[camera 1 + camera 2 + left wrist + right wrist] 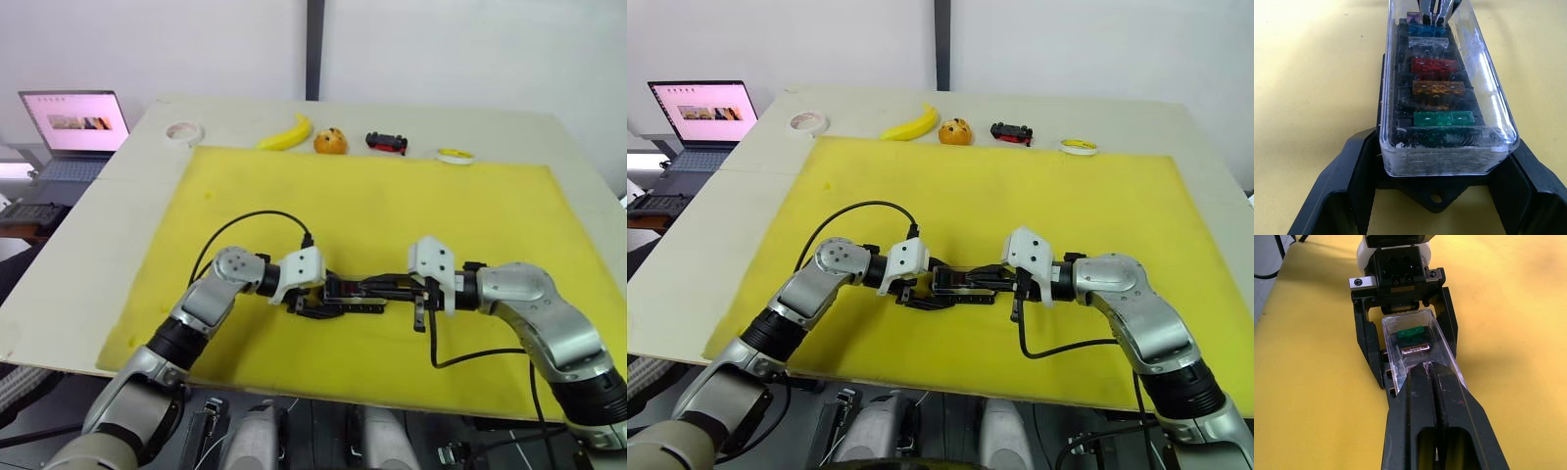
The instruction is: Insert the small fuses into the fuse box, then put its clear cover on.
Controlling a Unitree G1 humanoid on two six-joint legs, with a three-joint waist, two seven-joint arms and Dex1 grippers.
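Both my grippers meet mid yellow mat [392, 206]: left gripper [1435, 186] fingers spread, straddling fuse box [1393, 105] end w/ clear cover [1488, 98] on, fuses [1443, 118] seated inside; right gripper [1431, 374] fingers pinched together, resting atop cover

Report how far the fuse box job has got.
Done: the small fuses sit in their slots in the fuse box.

In hand: the clear cover lies over them. The left gripper straddles one end of the box; the right gripper, fingers together, presses on the cover.

Left: whether the cover is fully clipped down cannot be told; then release.
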